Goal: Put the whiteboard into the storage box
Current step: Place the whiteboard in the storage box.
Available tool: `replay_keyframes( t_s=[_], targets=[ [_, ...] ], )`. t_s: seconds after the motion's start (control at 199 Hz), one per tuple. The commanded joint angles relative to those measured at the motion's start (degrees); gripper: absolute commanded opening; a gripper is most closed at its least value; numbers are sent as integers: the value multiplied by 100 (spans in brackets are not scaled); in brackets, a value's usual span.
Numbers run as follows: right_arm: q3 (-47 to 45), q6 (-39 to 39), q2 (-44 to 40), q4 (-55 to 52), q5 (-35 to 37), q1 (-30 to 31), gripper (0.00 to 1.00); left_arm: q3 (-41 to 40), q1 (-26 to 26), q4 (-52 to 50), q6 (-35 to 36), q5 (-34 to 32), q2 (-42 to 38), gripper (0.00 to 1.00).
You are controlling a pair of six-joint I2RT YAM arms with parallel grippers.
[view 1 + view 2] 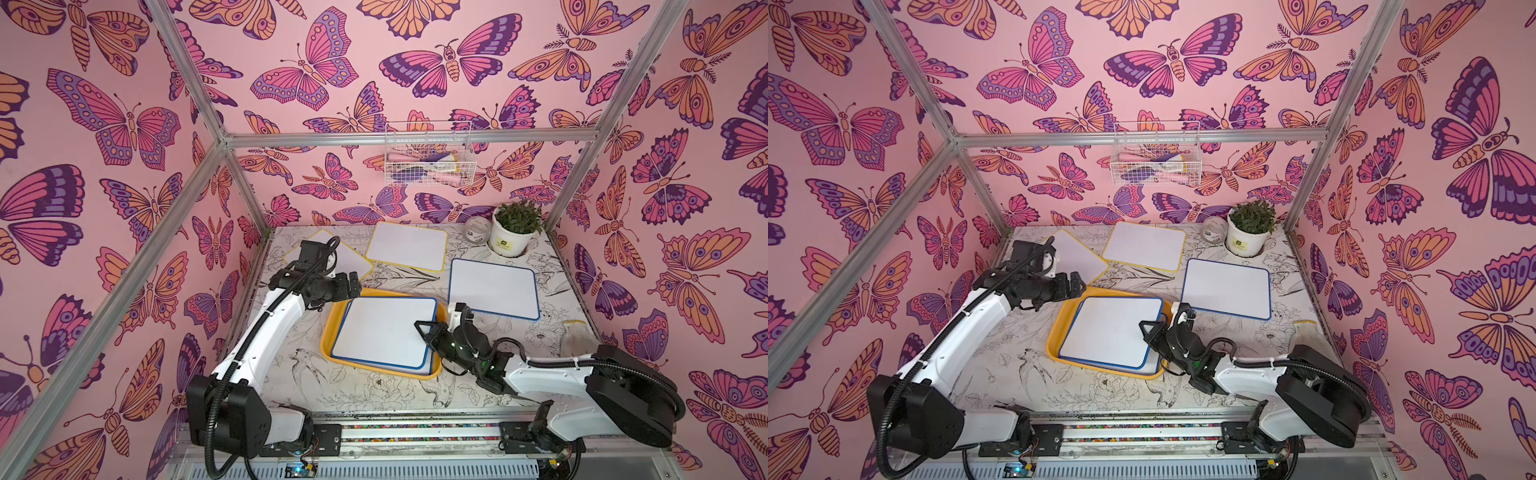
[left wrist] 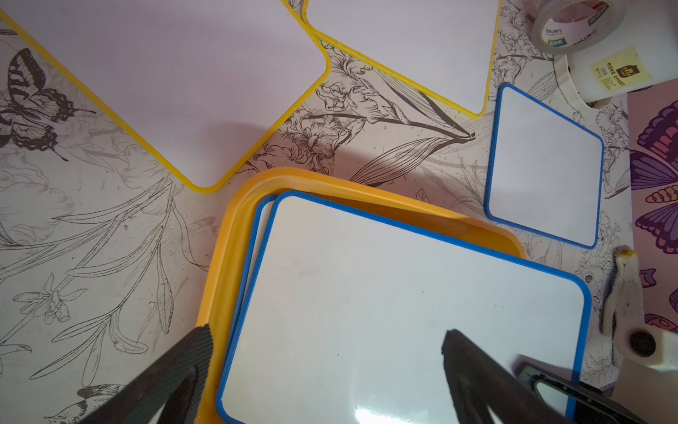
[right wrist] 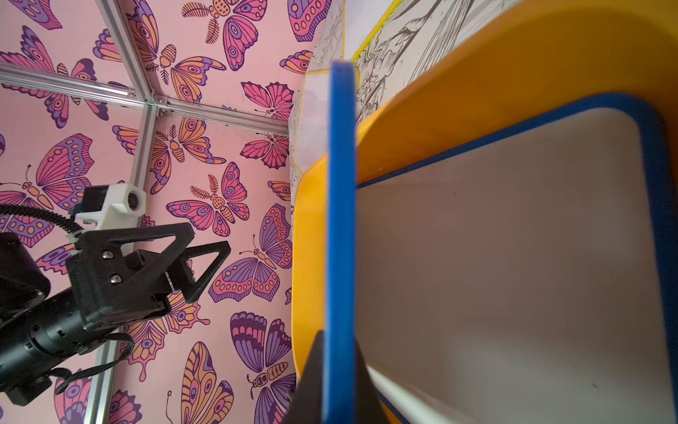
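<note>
The storage box point(image 1: 327, 332) point(image 1: 1054, 332) is a shallow yellow-orange tray in the middle of the table. A blue-framed whiteboard point(image 1: 382, 332) point(image 1: 1113, 330) point(image 2: 367, 293) lies over it, slightly tilted. My right gripper point(image 1: 422, 328) point(image 3: 339, 337) is shut on that board's right edge point(image 3: 341, 202), one finger above and one below. Under it, a second blue-framed whiteboard point(image 3: 513, 257) lies flat in the box. My left gripper point(image 1: 355, 282) point(image 2: 326, 332) hangs open and empty above the box's far left corner.
A third blue-framed whiteboard point(image 1: 492, 289) lies right of the box. Two yellow-framed boards point(image 1: 407, 245) point(image 1: 353, 259) lie behind it. A potted plant point(image 1: 513, 232) and a tape roll point(image 1: 478, 228) stand at the back right. A wire basket point(image 1: 428, 160) hangs on the back wall.
</note>
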Motion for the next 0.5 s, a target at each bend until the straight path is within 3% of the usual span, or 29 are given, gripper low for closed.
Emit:
replay_keyframes(
  t_s=[0.0, 0.266, 0.416, 0.492],
  targets=[
    [258, 131, -109, 193, 44, 37, 31, -118, 69, 39, -14, 97, -43, 100],
    [306, 49, -535, -913, 251, 19, 64, -129, 105, 28, 12, 3, -11, 100],
    [821, -334, -788, -2444, 63, -69, 85, -136, 105, 2, 21, -79, 40, 100],
    [1022, -492, -824, -3062, -45, -127, 91, -131, 106, -20, 21, -74, 94, 100]
  ],
)
